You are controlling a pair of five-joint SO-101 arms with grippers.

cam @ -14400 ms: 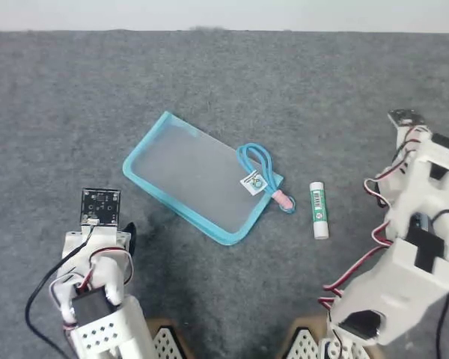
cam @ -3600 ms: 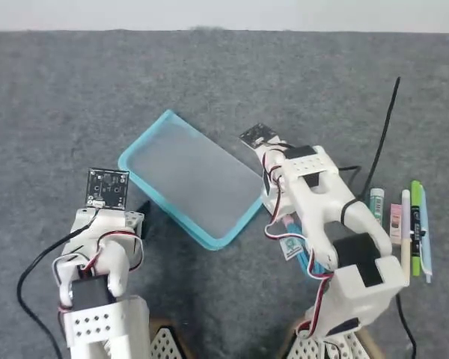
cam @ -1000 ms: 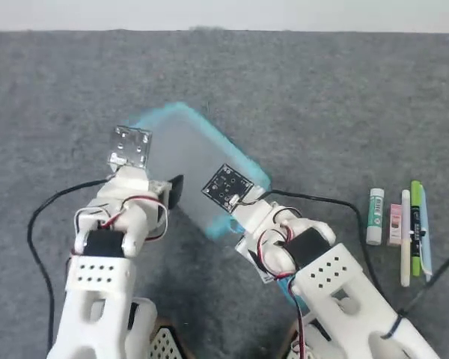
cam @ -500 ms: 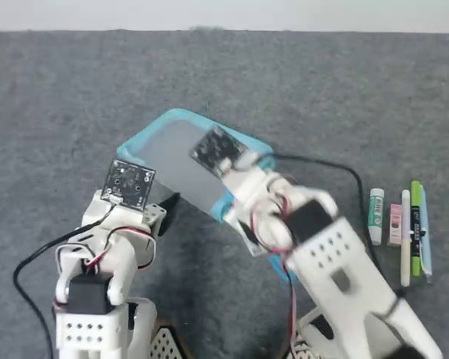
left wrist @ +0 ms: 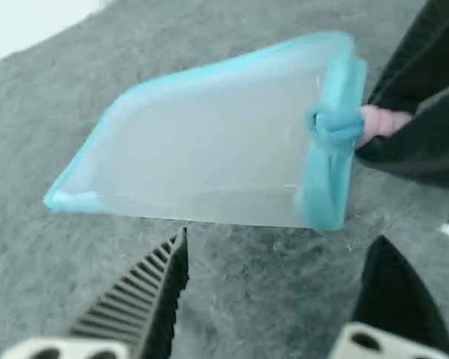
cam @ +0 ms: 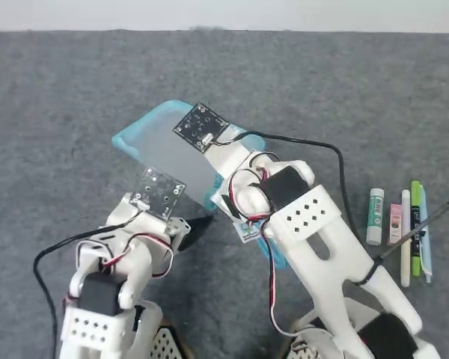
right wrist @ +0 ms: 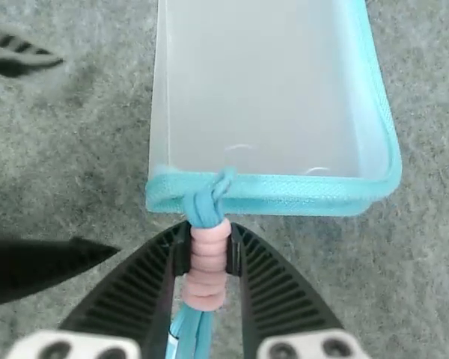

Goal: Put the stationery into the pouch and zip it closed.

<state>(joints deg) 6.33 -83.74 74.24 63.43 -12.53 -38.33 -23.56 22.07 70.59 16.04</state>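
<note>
Left gripper (left wrist: 280,247): your jaws stand wide apart, just short of the pouch's near edge.
Pouch (cam: 161,149): near end lifted off the grey mat (cam: 60,90), between your arms.
Right gripper (right wrist: 207,247): you have it clamped on the pink zip pull (right wrist: 206,273).
Stationery (cam: 396,224): lined up well right of the pouch.

The pouch (right wrist: 262,90) has a smooth, frosted, translucent plastic panel bound in woven cloth tape, and at its corner a knotted cord (right wrist: 203,196) runs into a matt pink ribbed pull (right wrist: 206,262) that looks rubbery. Under the pouch lies rough grey carpet (cam: 75,82); the right gripper (right wrist: 207,233) at the pouch's corner is matt black plastic with ridged inner faces.
</note>
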